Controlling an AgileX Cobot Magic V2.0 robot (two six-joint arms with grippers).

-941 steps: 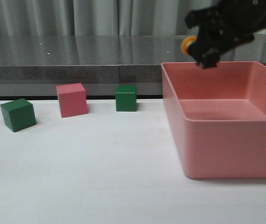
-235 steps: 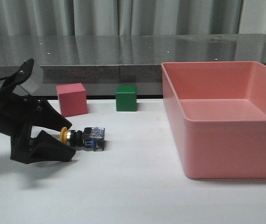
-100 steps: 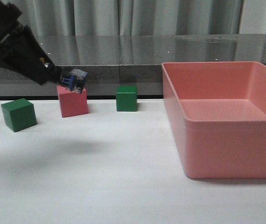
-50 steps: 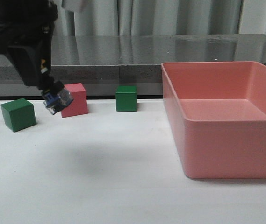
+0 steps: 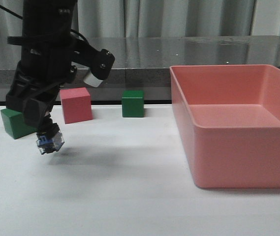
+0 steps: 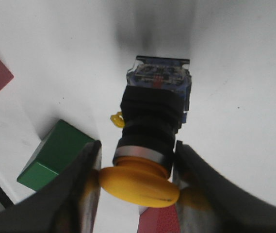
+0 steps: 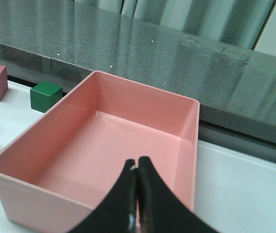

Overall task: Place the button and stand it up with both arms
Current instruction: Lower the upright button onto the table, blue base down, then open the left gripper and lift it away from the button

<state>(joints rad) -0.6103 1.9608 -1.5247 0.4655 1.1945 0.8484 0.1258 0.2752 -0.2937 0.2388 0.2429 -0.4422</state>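
My left arm (image 5: 46, 73) stands at the left of the front view, pointing down. My left gripper (image 5: 45, 133) is shut on the button (image 5: 49, 143), whose blue-clear base points down just above the white table. In the left wrist view the button (image 6: 152, 127) hangs between the fingers (image 6: 87, 184) with its yellow cap (image 6: 140, 182) toward the camera and its base toward the table. My right gripper (image 7: 138, 167) is shut and empty in front of the pink bin (image 7: 113, 145); it is out of the front view.
A green cube (image 5: 13, 123) sits just behind the left gripper, a pink cube (image 5: 76, 104) and a second green cube (image 5: 132, 103) farther back. The large pink bin (image 5: 238, 147) fills the right side. A grey ledge runs along the back.
The left arm has carried the button from the table up, turned it from lying sideways to base down, and lowered it toward the table in front of the green cube.
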